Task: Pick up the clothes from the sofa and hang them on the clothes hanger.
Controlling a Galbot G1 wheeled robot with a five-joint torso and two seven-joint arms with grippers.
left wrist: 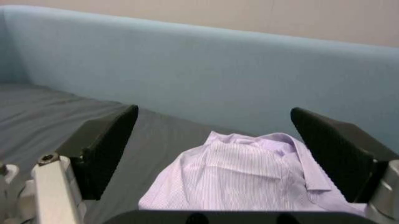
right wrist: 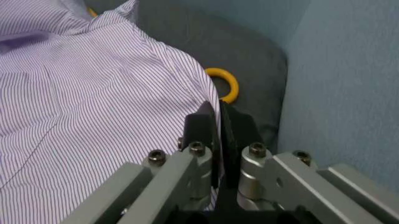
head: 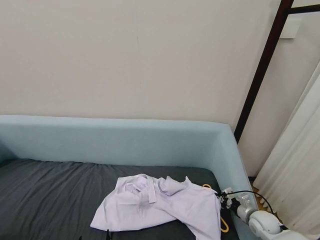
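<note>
A pale lilac striped shirt lies crumpled on the sofa's dark grey seat, near its right end. A yellow hanger pokes out from under the shirt's right side; its curved end rests on the cushion by the armrest. My right gripper is at the shirt's right edge, and its fingers are shut on the hem of the shirt. My left gripper hovers high over the seat with its fingers spread wide, facing the shirt without touching it.
The sofa has a light blue backrest and a right armrest close beside my right gripper. A dark slanted pole stands against the wall at the right, with a white curtain beyond it.
</note>
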